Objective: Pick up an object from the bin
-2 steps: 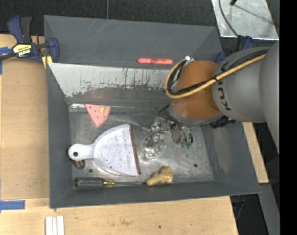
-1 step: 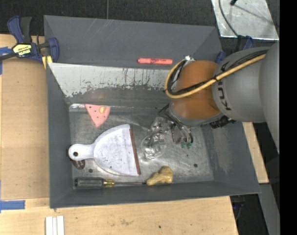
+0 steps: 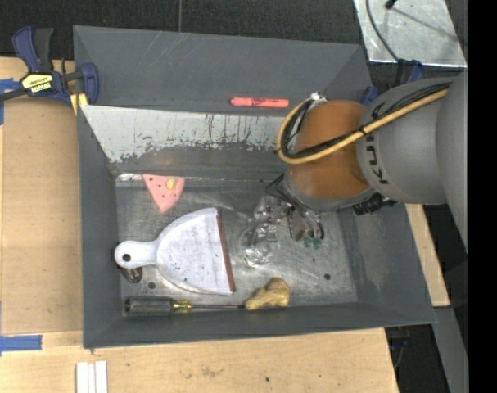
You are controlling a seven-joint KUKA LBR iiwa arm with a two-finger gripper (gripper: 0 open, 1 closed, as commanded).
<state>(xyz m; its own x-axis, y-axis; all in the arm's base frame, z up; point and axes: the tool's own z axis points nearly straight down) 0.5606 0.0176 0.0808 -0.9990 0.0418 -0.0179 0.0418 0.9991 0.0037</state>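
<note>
Gripper (image 3: 302, 229) is seen low in the bin (image 3: 99, 244); how far it is opened cannot be told, and nothing is seen held. One clear crumpled plastic piece (image 3: 260, 234) is located just beside it, view-left. Nearer the camera: one tan lump (image 3: 268, 294). Further view-left: one white dustpan (image 3: 191, 252), one pink wedge (image 3: 164, 190), one screwdriver (image 3: 170, 306).

The white plastic dustpan (image 3: 187, 256) is faintly speckled, with a reddish-brown front edge. The pink triangular wedge (image 3: 160, 191) carries yellow spots. The grey metal bin (image 3: 99, 219) shows dark streaks on its back wall.
</note>
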